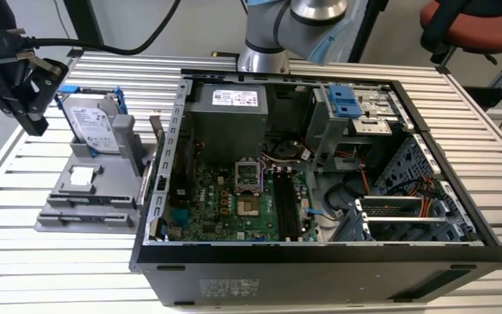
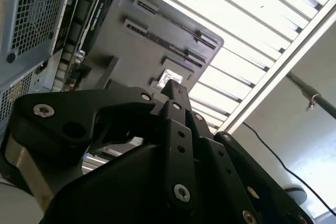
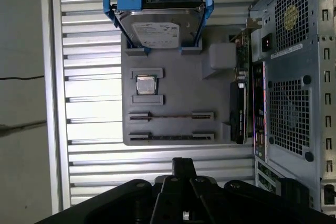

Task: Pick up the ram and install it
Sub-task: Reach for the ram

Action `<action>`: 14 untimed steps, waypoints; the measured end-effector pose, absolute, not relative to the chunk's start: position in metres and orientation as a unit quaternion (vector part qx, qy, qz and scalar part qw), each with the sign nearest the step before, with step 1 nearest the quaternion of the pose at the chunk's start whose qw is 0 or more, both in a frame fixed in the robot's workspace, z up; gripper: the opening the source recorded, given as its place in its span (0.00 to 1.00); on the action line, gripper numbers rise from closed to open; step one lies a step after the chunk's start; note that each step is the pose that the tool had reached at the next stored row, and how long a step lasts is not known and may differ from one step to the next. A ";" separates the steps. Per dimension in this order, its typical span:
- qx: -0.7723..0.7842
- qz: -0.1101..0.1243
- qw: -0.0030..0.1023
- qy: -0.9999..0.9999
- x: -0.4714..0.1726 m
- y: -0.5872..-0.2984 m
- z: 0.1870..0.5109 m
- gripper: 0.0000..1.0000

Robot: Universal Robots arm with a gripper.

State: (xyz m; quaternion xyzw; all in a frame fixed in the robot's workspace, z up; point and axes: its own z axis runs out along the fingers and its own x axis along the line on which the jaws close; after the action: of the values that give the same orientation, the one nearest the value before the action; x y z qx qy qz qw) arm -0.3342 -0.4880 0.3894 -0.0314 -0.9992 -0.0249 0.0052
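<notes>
1. Tool (image 1: 34, 124) hangs in the air at the exterior view's left, above the slatted table (image 1: 24, 261). Its fingers are closed tip to tip with nothing between them.
2. Ram (image 3: 171, 115) sits on edge in a slotted bracket of the grey holder (image 3: 173, 66), seen as a thin dark line between two end clips. A second, matching bracket lies just beside it; can't tell if that one is filled.
3. Tool and ram are apart, no contact. In the first wrist view the closed fingertips show just off the holder's edge on the ram-bracket side, with table slats between them and the holder.
4. Same holder carries the hard drive (image 3: 160, 27) in its blue frame, upright at the far end from the ram, and a small square processor chip (image 3: 146, 84) between the drive and the ram.
5. Open computer case (image 1: 321, 252) stands just beside the holder at the exterior view's right, motherboard exposed.
6. An expansion card (image 3: 239, 114) stands on edge between holder and case.
</notes>
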 end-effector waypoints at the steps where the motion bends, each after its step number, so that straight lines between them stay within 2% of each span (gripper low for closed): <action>1: -0.031 -0.025 0.005 -0.999 -0.334 -0.488 0.389 0.00; 14: -0.031 -0.033 0.002 -0.999 -0.334 -0.488 0.389 0.00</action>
State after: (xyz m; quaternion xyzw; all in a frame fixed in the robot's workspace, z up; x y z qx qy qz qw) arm -0.3342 -0.4880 0.3895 -0.0312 -0.9990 -0.0333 0.0021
